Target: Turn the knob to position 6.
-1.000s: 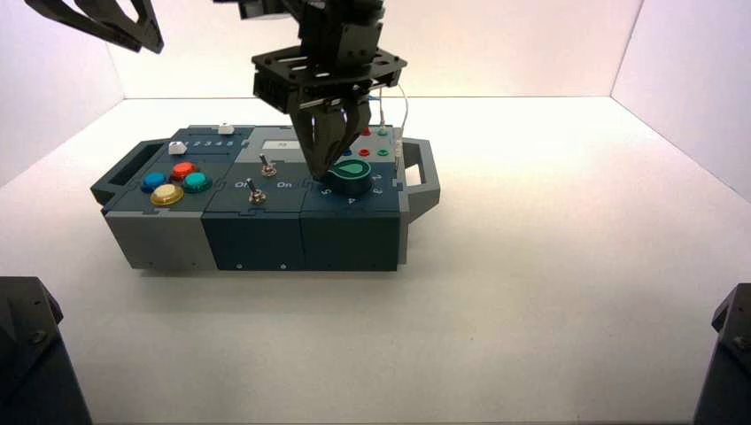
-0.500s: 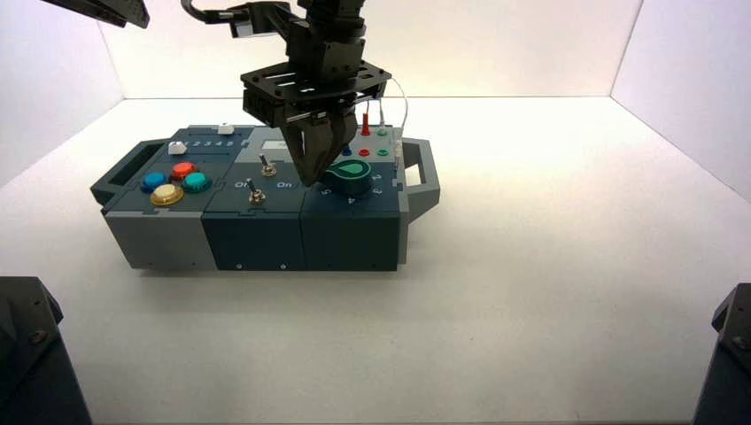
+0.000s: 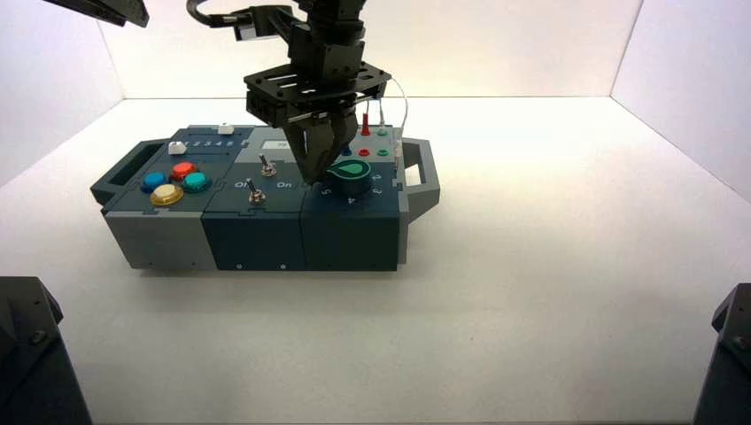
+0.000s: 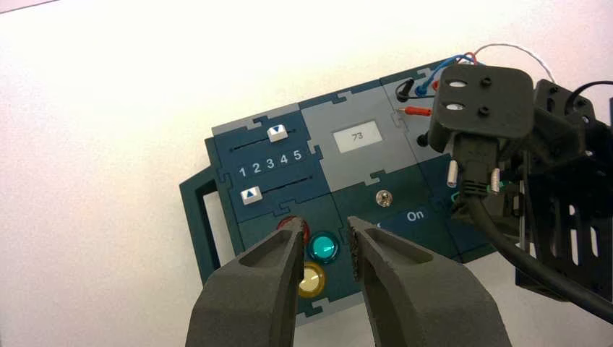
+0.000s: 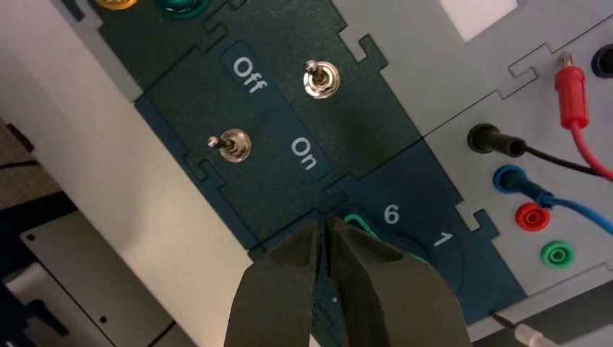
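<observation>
R gripper [image 3: 312, 177] is down on the box [image 3: 257, 235], fingertips pressed together w/ nothing between them, touching the left edge of the knob [image 3: 349, 177] – dark green teardrop on the box's right-hand module, ringed by numbers. In the right wrist view the closed fingers [image 5: 285, 289] cover most of the knob [image 5: 359, 220]; only a green sliver shows beside the "6", w/ "1" next along the dial. Knob's pointing direction: can't tell.

Two metal toggle switches [image 5: 321, 78] sit on the middle module by "Off"/"On" lettering. Black & blue plugs [image 5: 571, 90] are in the jacks at the box's far right.

L gripper [image 4: 325, 249] hangs high over the box's left end – fingers apart, holding nothing; below it the teal button [image 4: 323, 248], yellow button [image 4: 311, 280], two sliders [image 4: 277, 132] w/ scale 1–5, display reading 73 [image 4: 356, 136].
</observation>
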